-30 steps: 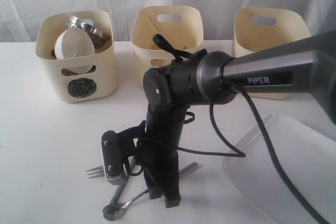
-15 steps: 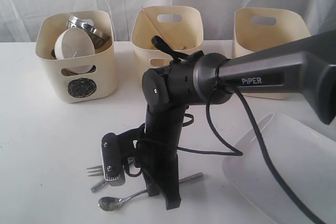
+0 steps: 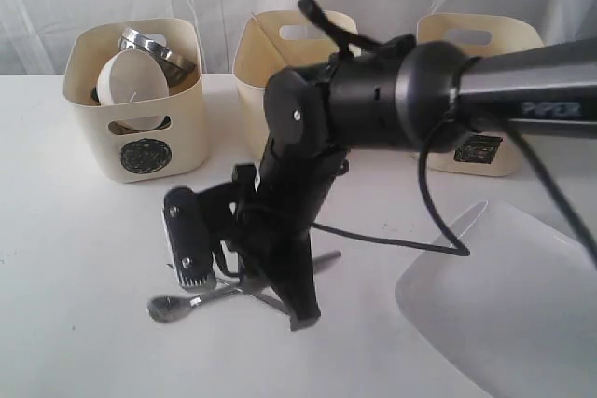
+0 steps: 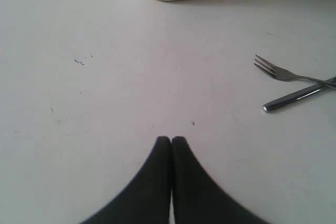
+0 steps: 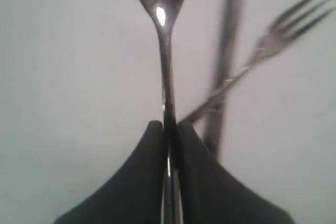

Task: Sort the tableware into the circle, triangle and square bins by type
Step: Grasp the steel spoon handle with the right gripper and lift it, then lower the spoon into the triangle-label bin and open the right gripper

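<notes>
The right pincer is pinching the handle of the spoon. In the exterior view the spoon's bowl lies at the lower left of centre, low over the worktop; whether it touches cannot be told. Just beside it the fork and knife lie crossed on the worktop. The left pincer is pressed together on nothing, over bare worktop. Along the top of the exterior view stand three cream bins. The left bin holds a white bowl and a steel bowl. The middle bin and right bin are partly hidden by the arm. A white plate fills the lower right.
</notes>
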